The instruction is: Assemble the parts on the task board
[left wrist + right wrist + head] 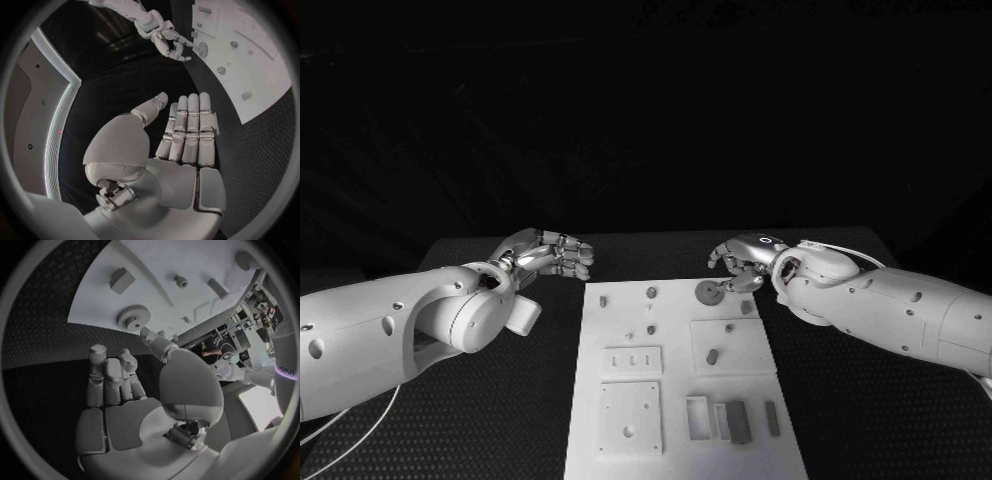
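The left hand [545,253] was seen off the task board's [678,400] far left corner, over the black table [877,400], well apart from any part. In the left wrist view its fingers [190,125] were held straight and pressed side by side, the thumb set apart, nothing in them.

On the board, toward its far end, a small toothed gear [710,292] was noted lying flat, with small pegs and slots beside it; two grey bar-shaped parts [737,421] lay at the board's near end.

The right hand [744,258] was seen at the board's far right corner, its fingertips just beside the gear. In the right wrist view the gear [133,317] lay directly ahead of the fingertips [98,353], a narrow strip of table between. The fingers were loosely curled and apart from the thumb, nothing pinched.

The gear was judged the thing next to be taken: being round and flat, it offered no long axis, so an approach from above across its rim would be needed. The right hand was much the nearer.
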Available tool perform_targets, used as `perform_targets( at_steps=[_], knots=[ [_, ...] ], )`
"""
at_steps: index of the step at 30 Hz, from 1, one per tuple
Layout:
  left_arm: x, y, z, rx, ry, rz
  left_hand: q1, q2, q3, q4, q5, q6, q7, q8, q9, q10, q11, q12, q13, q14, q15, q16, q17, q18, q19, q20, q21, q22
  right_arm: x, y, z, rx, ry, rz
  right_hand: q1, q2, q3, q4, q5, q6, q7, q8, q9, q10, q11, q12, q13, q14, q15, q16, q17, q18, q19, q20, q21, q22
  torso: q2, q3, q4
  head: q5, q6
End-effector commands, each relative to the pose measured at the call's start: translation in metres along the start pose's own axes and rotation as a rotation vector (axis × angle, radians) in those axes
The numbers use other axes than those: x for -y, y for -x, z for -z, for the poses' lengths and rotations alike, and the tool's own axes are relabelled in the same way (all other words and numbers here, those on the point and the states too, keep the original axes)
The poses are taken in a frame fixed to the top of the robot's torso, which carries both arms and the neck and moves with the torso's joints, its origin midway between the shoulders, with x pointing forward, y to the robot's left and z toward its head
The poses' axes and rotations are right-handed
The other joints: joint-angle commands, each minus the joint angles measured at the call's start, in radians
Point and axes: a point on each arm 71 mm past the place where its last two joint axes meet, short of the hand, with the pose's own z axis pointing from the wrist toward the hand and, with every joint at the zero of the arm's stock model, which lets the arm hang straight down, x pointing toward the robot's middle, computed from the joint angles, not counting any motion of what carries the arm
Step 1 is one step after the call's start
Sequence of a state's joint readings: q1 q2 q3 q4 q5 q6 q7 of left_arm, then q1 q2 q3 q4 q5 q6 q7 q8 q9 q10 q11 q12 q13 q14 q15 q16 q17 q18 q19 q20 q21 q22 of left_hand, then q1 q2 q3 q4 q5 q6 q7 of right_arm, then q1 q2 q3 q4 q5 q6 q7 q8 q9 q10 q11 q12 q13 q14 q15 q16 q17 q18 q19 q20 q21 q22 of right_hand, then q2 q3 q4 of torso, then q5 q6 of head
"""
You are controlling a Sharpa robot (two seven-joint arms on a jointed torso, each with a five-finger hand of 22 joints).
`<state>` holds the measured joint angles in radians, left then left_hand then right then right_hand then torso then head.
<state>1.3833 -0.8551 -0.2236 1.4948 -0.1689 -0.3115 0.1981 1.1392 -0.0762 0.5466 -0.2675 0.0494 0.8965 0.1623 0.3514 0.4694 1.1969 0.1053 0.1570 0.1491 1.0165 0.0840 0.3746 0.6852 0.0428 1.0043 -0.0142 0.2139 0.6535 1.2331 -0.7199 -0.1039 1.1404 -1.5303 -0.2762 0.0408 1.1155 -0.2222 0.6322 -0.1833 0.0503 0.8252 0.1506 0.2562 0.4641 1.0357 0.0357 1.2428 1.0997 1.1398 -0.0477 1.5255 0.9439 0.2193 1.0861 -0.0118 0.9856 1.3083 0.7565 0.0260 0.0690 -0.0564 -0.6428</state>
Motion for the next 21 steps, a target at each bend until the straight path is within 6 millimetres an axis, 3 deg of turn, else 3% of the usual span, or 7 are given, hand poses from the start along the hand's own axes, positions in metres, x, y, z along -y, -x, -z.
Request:
perform_targets(
  at_steps=[1, 13, 21],
  knots=[
    [0.002, -0.002, 0.000, -0.017, -0.017, 0.000, -0.002, -0.003, 0.002, -0.004, 0.001, -0.004, 0.000, -0.004, 0.001, 0.001, 0.003, -0.005, 0.002, -0.005, 0.003, -0.004, 0.001, -0.002, -0.009, 0.001, -0.005, 0.001, 0.000, -0.008, -0.001, -0.074, 0.005, -0.026, -0.013, -0.003, -0.002, 0.006, 0.000, 0.010, 0.021, 0.000, 0.000, -0.052, 0.024, 0.005, 0.001, -0.009, 0.002, 0.005, -0.002, 0.042, -0.005, 0.002, -0.005, 0.017, 0.000, -0.0008, -0.0001, 0.001, -0.004],
    [0.002, -0.001, 0.000, -0.015, -0.015, -0.001, -0.002, -0.003, 0.003, -0.004, 0.001, -0.004, 0.000, -0.004, 0.001, 0.002, 0.003, -0.006, 0.002, -0.005, 0.003, -0.005, 0.002, -0.002, -0.009, 0.001, -0.006, 0.002, 0.001, -0.023, -0.005, -0.086, -0.009, -0.051, -0.022, -0.011, -0.005, 0.022, 0.000, -0.017, 0.032, -0.013, -0.007, -0.068, 0.035, 0.012, 0.000, -0.022, 0.012, 0.011, -0.004, 0.042, -0.013, 0.005, -0.006, 0.017, 0.000, -0.0027, 0.0015, 0.003, -0.013],
    [0.002, -0.001, 0.000, -0.015, -0.013, -0.002, -0.002, -0.003, 0.003, -0.004, 0.001, -0.004, 0.000, -0.004, 0.002, 0.002, 0.003, -0.006, 0.002, -0.005, 0.003, -0.005, 0.003, -0.002, -0.009, 0.002, -0.006, 0.002, -0.003, -0.026, -0.008, -0.093, -0.003, -0.051, -0.016, 0.009, -0.004, 0.023, 0.000, -0.004, 0.030, -0.002, -0.003, -0.071, 0.033, 0.020, -0.002, -0.025, 0.011, 0.018, -0.005, 0.042, -0.014, 0.005, -0.003, 0.018, 0.000, -0.0032, 0.0024, 0.002, -0.016]
  ],
)
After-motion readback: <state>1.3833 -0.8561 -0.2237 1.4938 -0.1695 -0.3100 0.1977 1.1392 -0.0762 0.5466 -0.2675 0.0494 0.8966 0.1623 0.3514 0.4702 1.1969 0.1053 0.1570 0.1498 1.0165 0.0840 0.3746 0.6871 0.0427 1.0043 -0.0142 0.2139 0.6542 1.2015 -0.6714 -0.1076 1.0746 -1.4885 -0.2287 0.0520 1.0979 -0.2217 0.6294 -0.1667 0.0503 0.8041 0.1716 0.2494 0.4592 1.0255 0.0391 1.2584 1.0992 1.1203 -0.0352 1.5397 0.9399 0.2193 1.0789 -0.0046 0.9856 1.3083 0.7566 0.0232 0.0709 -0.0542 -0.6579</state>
